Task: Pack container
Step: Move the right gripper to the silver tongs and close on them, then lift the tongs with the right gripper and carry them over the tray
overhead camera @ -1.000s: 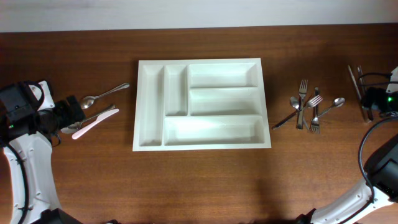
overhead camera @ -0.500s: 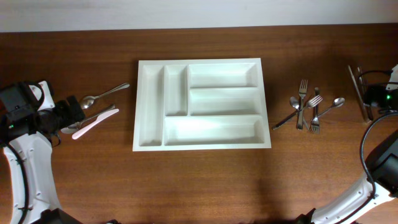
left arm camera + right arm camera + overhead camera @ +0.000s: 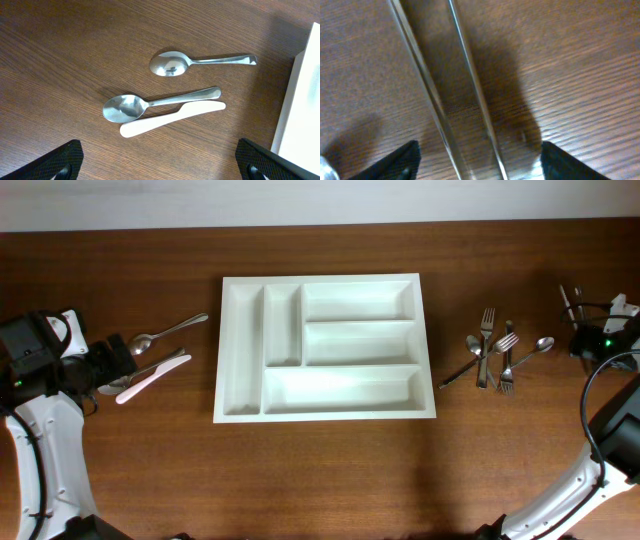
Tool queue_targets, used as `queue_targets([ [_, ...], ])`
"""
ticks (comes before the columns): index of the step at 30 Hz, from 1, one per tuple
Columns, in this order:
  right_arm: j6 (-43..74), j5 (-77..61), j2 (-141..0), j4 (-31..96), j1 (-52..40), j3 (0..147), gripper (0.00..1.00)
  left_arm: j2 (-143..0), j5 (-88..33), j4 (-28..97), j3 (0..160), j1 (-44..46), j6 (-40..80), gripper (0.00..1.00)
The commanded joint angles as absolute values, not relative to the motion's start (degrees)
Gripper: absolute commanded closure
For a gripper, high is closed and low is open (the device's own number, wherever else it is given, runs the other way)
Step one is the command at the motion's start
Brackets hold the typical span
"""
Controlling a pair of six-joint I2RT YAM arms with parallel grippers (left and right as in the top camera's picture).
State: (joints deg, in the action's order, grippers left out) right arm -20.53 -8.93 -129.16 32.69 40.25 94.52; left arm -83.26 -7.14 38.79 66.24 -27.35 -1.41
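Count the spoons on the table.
4. Left of the tray: an upper spoon and a lower spoon beside a white knife. Right of the tray, in the heap: a left spoon and a right spoon; others may be hidden.

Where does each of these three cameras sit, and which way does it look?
Overhead: above the table, looking straight down on the large white plastic five-compartment tray, left arm, right arm at the sides.
Left wrist: on the left arm, looking down past the left gripper at two steel spoons and a white plastic knife.
Right wrist: close above the table, right gripper over two blurred thin metal pieces.
Shared: spoons and knife show overhead too.
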Motion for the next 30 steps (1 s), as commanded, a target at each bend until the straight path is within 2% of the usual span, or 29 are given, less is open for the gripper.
queue_targets([
  [1, -20.53, -9.04, -130.69, 33.23, 39.62, 95.48, 0.31, -83.57, -8.16, 38.83, 67.18, -27.55, -0.84, 0.01],
  [8, -18.24, -9.04, -131.22, 33.63, 39.62, 95.48, 0.61, -83.57, -8.16, 38.83, 67.18, -27.55, -0.84, 0.01],
  [12, -14.96, -9.08, -131.20, 34.06, 39.62, 95.48, 0.75, -83.57, -8.16, 38.83, 67.18, -27.55, -0.84, 0.01],
  [14, -12.21, -9.15, -131.09, 34.46, 39.62, 95.64, 0.76, -83.57, -8.16, 38.83, 67.18, -27.55, -0.84, 0.01],
  [19, -10.92, -10.13, -129.01, 38.11, 39.72, 98.17, 0.92, -83.57, -8.16, 38.83, 67.18, -27.55, -0.84, 0.01],
  [22, -9.93, -10.68, -126.93, 40.86, 39.70, 100.77, 0.95, -83.57, -8.16, 38.85, 67.18, -27.55, -0.84, 0.01],
  [30, -9.96, -17.26, -120.40, 50.74, 38.44, 111.18, 0.96, -83.57, -8.16, 38.83, 67.18, -27.55, -0.84, 0.01],
])
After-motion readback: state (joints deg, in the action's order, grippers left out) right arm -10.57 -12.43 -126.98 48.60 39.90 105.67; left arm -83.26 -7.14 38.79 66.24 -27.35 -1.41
